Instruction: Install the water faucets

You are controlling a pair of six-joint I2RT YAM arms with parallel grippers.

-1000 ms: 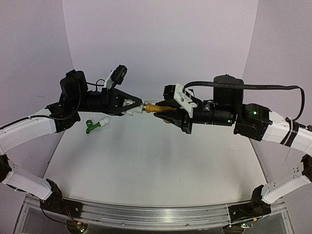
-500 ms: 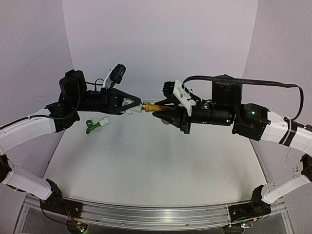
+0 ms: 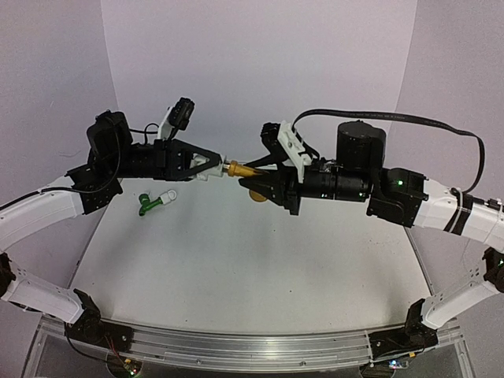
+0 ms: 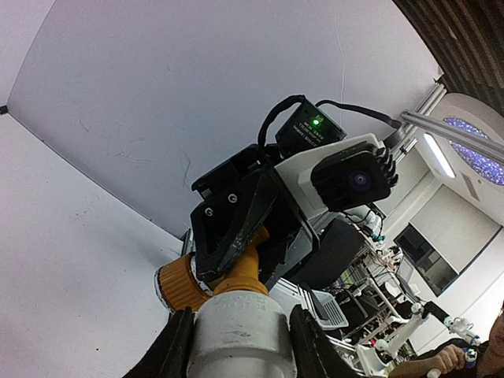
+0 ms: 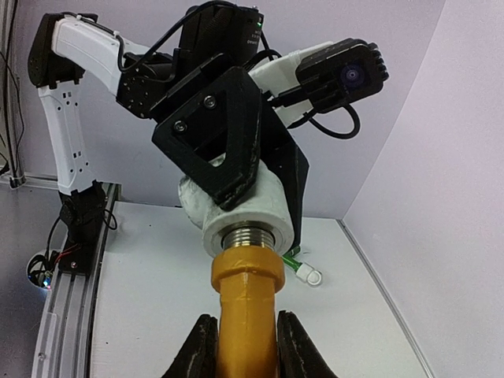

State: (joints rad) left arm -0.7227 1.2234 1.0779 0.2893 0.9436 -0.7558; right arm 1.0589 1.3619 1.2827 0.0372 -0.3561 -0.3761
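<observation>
Thread of the yellow faucet (image 5: 246,315) sits inside the fitting (image 5: 244,213), mid-air over the table's (image 3: 236,268) far edge. My right gripper (image 5: 241,346) pinches the faucet's body; my left gripper (image 3: 209,167) clamps the fitting. I see the green faucet (image 3: 147,205) lying near the far-left corner.

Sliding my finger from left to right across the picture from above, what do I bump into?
Small green toy faucet → left tool gripping a white pipe fitting → yellow-gold toy faucet → right tool.
</observation>
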